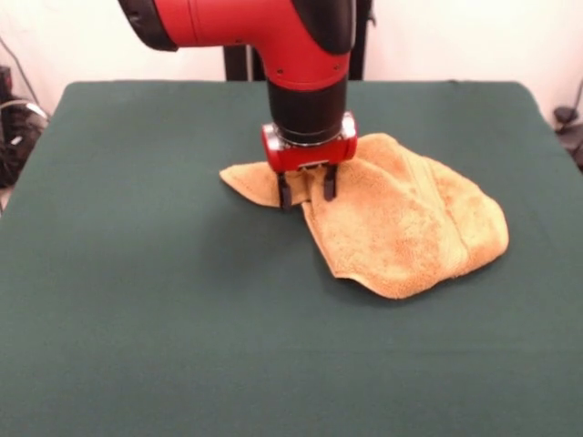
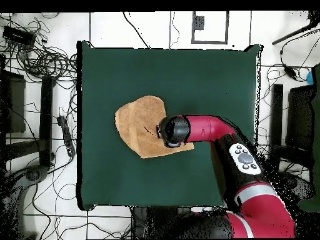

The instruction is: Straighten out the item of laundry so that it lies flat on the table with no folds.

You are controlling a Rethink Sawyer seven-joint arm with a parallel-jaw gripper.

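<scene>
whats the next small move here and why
Probably close the tool on the towel edge it straddles, then pull that edge away from the bunched part. The fingers look open, down at the cloth, and the towel is folded over itself on the table.

The arm's wrist housing covers part of the folded towel [image 1: 410, 228] in the front view, hiding the cloth directly behind the gripper [image 1: 306, 191]. The two dark fingers [image 1: 284, 193] are spread apart astride the fabric, not pinching it. Overhead, the arm's round end masks the gripper and the towel's edge toward 3 o'clock. The worktop [image 1: 137, 300] is cut off at 6 o'clock in the front view, both near corners lost.
</scene>
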